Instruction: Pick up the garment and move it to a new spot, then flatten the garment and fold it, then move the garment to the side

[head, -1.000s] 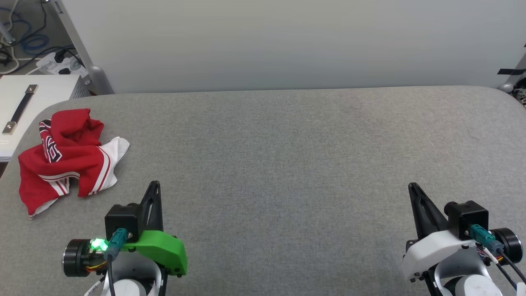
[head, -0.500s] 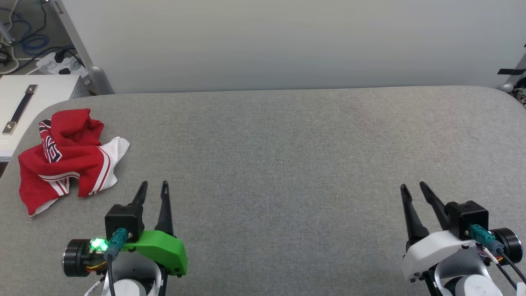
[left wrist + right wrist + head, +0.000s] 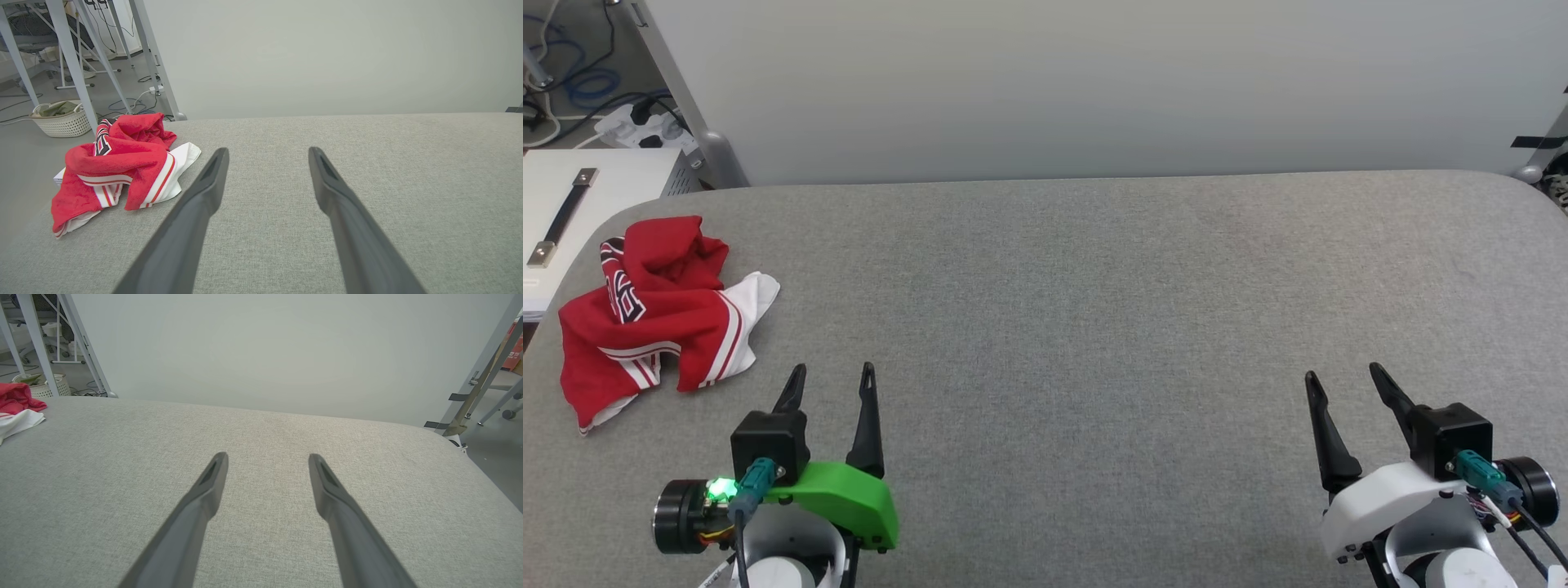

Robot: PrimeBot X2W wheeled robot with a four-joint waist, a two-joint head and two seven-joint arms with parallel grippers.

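our red jersey t-shirt (image 3: 658,314) lies crumpled near the left edge of the grey padded table (image 3: 1078,278), untouched. our left gripper (image 3: 834,369) sits near it, fingers spread and empty, we judge ready for the pick. our right gripper (image 3: 1343,373), equally spread, rests well apart, probably held back for the flattening.

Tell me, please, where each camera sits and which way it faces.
Head view: on the head, looking forward and down at the grey table; the open left gripper and open right gripper rise from the bottom edge.
Left wrist view: on the left wrist, looking along its own two fingers over the table towards the pale wall.
Right wrist view: on the right wrist, along its own fingers towards the same wall.
Shared: the crumpled garment lies at the left in all three.
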